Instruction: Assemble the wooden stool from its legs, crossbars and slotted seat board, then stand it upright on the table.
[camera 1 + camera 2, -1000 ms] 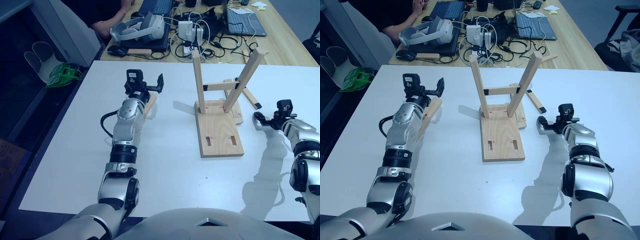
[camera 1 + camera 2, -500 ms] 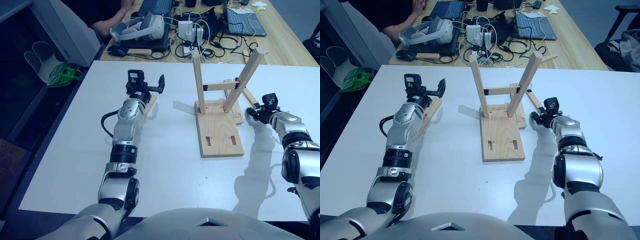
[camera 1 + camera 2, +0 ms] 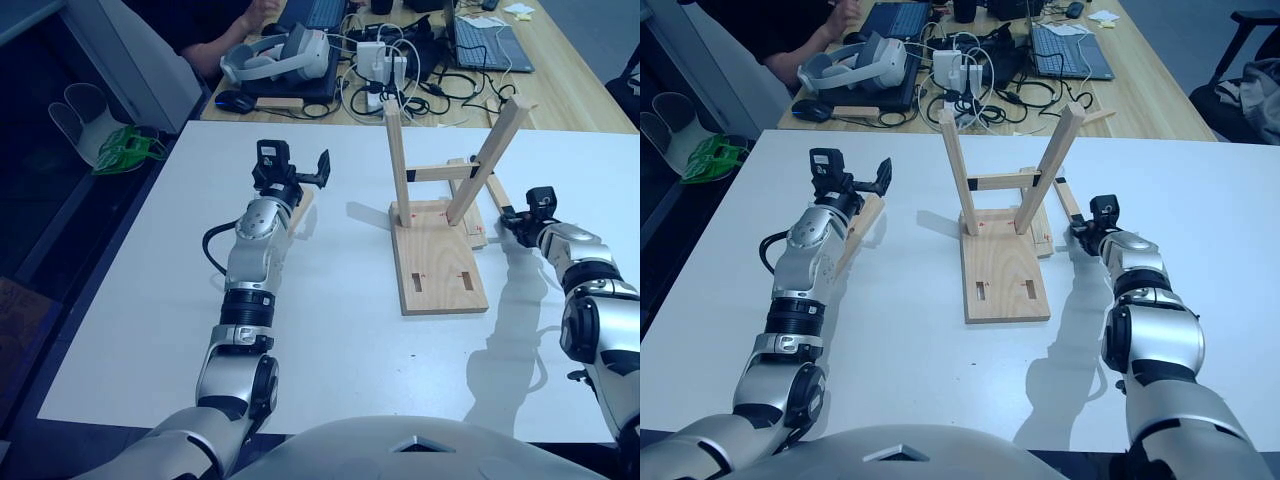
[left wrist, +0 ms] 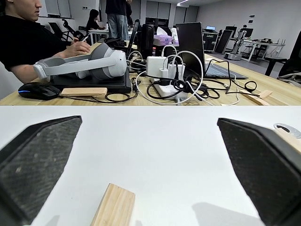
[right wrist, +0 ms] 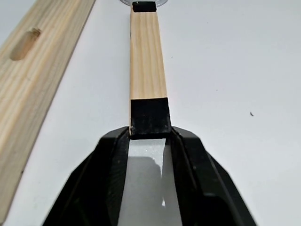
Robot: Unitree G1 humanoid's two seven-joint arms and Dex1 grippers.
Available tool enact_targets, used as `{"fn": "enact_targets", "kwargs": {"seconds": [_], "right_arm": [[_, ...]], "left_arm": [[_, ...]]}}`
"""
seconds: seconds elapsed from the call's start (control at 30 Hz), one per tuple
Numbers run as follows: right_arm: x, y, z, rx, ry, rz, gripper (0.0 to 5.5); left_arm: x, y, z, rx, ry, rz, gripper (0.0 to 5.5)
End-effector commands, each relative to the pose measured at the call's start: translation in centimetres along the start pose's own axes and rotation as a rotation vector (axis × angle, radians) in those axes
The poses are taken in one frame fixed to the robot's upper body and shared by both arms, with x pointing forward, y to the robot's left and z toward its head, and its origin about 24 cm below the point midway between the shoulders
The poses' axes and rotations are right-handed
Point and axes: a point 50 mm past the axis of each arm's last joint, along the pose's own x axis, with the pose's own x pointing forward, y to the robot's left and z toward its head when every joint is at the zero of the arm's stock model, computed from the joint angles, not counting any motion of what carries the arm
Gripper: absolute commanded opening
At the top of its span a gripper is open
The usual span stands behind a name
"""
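The slotted seat board [image 3: 440, 270] lies flat on the white table with two legs [image 3: 397, 160] standing up out of its far end. A short crossbar [image 3: 440, 172] joins them. Just right of the board lies a loose crossbar [image 5: 148, 61] with black ends. My right gripper [image 3: 522, 222] sits low on the table, shut on that bar's near black end [image 5: 149, 117]. At the table's left, my left gripper [image 3: 295, 172] hangs open over another wooden leg [image 3: 298, 208], whose end [image 4: 113, 207] lies on the table well below the wide-apart fingers.
More loose wooden pieces [image 3: 476, 236] lie against the board's right side. Behind the table stands a wooden desk [image 3: 560, 90] with a headset [image 3: 280, 55], laptops and cables. The near half of the table [image 3: 330, 370] is bare.
My right gripper has moved left and away from me across the table to the loose crossbar and now has its black end between its fingers. The left arm has stayed put.
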Motion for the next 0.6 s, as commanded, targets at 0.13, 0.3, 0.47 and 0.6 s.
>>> {"fn": "enact_targets", "kwargs": {"seconds": [0.13,0.3,0.47,0.6], "right_arm": [[0.1,1.2,-2.9,-0.024,0.049,0.079,1.3],[-2.3,2.3,-4.7,-0.081,-0.054,0.094,1.3],[-6.4,4.1,-3.3,-0.171,-0.2,0.002,1.3],[-8.0,3.5,-0.8,-0.277,-0.321,-0.162,1.29]], "left_arm": [[0.3,-0.1,0.3,0.007,0.004,0.0,5.4],[-0.2,0.8,0.0,-0.001,0.0,0.041,5.4],[-0.5,1.4,-0.2,-0.008,-0.006,0.075,5.4],[-0.5,1.3,-0.3,-0.016,-0.014,0.085,5.4]]}}
